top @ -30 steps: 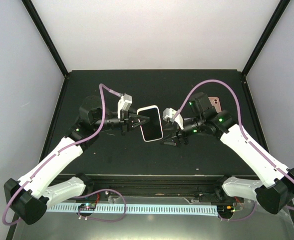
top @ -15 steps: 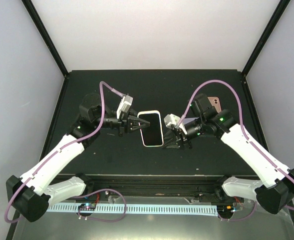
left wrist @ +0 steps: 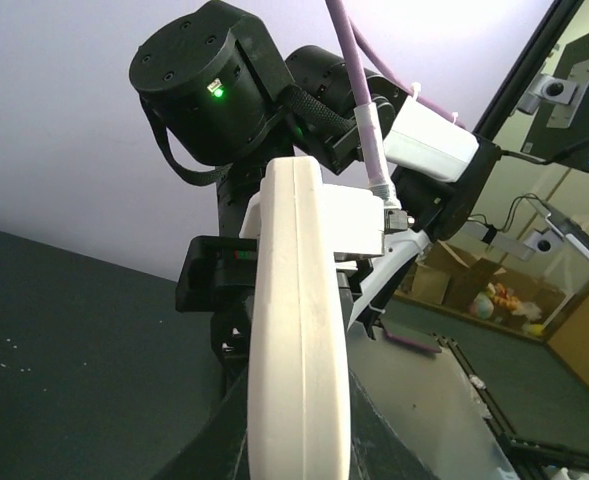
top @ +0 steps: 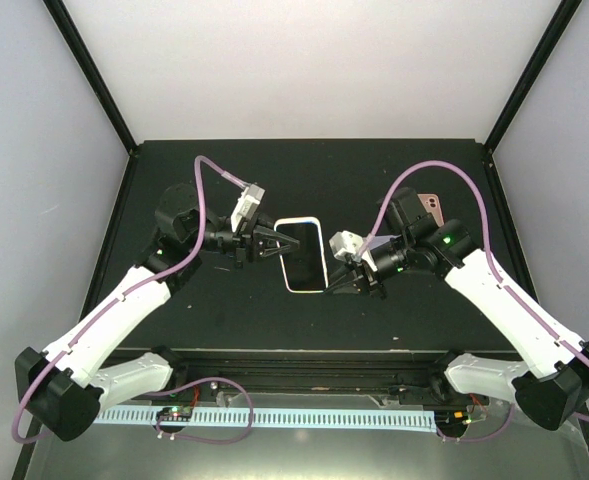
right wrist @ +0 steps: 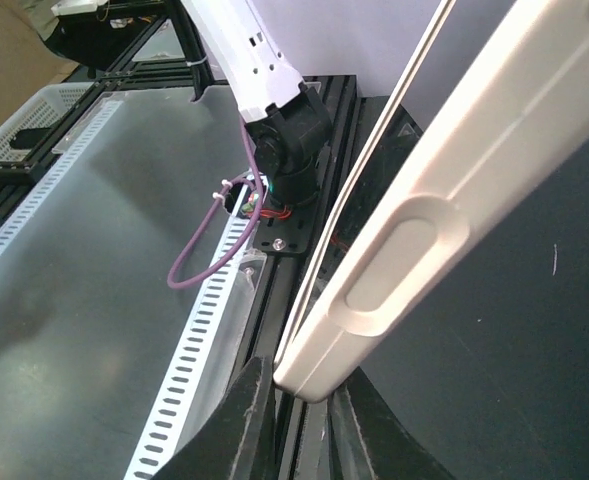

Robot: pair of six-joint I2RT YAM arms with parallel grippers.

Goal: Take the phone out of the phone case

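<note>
One phone case (left wrist: 296, 330), white, holding one phone (top: 304, 256) (dark screen up). Two arms: one left arm (top: 114, 310), one right arm (top: 514, 300). Two grippers: one left gripper (top: 274, 243), one right gripper (top: 334, 282). Two purple cables: a left cable (top: 201, 200) and a right cable (top: 424, 165). One pink item (top: 432, 205) by the table's (top: 304, 170) far right corner, mostly hidden.

Pink object (top: 430, 204) on black table (top: 374, 160), far right; slotted white strip (top: 324, 418) near edge.

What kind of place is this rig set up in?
Likely a lab test cell: a black table boxed in by white panels on a black frame, a slotted cable duct along the near edge, and cardboard boxes beyond, in the left wrist view.
</note>
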